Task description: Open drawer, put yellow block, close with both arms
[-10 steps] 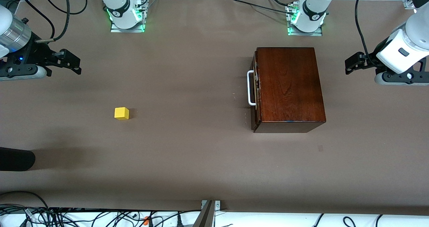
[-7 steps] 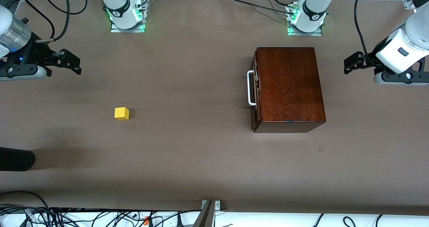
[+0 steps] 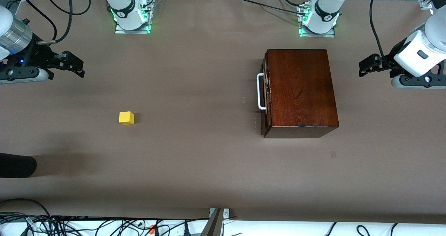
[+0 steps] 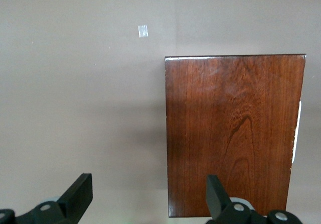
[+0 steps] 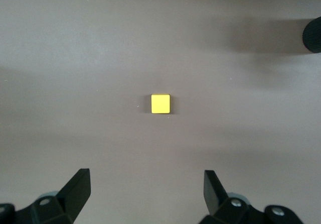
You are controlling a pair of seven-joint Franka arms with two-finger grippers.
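Front view. My right gripper (image 3: 71,64) hangs over bare table (image 3: 195,159) at the right arm's end, fingers parted and holding nothing. The yellow block (image 3: 126,118), a matte, sharp-edged cube, sits on the table nearer the camera than the spot beneath that gripper and toward the table's middle. My left gripper (image 3: 370,64) hangs over the left arm's end, partly cut off by the frame edge. The wooden box (image 3: 299,89), polished reddish-brown with visible grain, lies toward the middle from it. The drawer (image 3: 266,93) is pushed in, its white U-shaped handle (image 3: 260,91) on the box face turned away from my left gripper.

Left wrist view. My black fingers (image 4: 79,196) stand spread wide and empty, their bases cut off; the box top fills much of the space ahead.

Right wrist view. My fingers (image 5: 77,191) are spread wide, the block centred ahead, well clear of both. A dark rounded object (image 5: 313,34) is cut off at the edge.
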